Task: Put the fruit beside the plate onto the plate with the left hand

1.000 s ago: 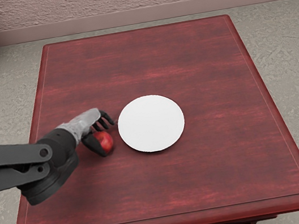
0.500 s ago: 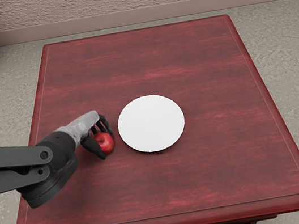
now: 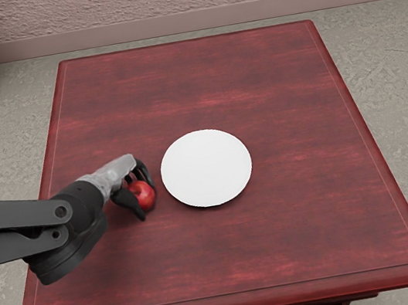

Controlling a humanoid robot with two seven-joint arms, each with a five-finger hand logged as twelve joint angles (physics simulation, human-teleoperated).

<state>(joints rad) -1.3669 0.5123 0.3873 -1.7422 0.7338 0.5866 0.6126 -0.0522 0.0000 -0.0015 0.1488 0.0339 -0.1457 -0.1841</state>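
A small red apple point(image 3: 144, 194) lies on the dark red table point(image 3: 273, 94), just left of a round white plate point(image 3: 206, 168). My left hand point(image 3: 133, 189) comes in from the left edge and is curled around the apple, dark fingers over its top and thumb under its near side. The apple sits close to the plate's left rim, but does not touch it. The plate has nothing on it.
My left forearm and its bulky dark elbow joint point(image 3: 65, 234) lie over the table's front left part. The table's raised border point(image 3: 367, 141) runs around the wooden top. Beyond it are a grey carpet floor and a pink wall.
My left hand's fingers have closed further around the apple, and the hand has stayed in about the same place. The apple and the plate stay where they were.
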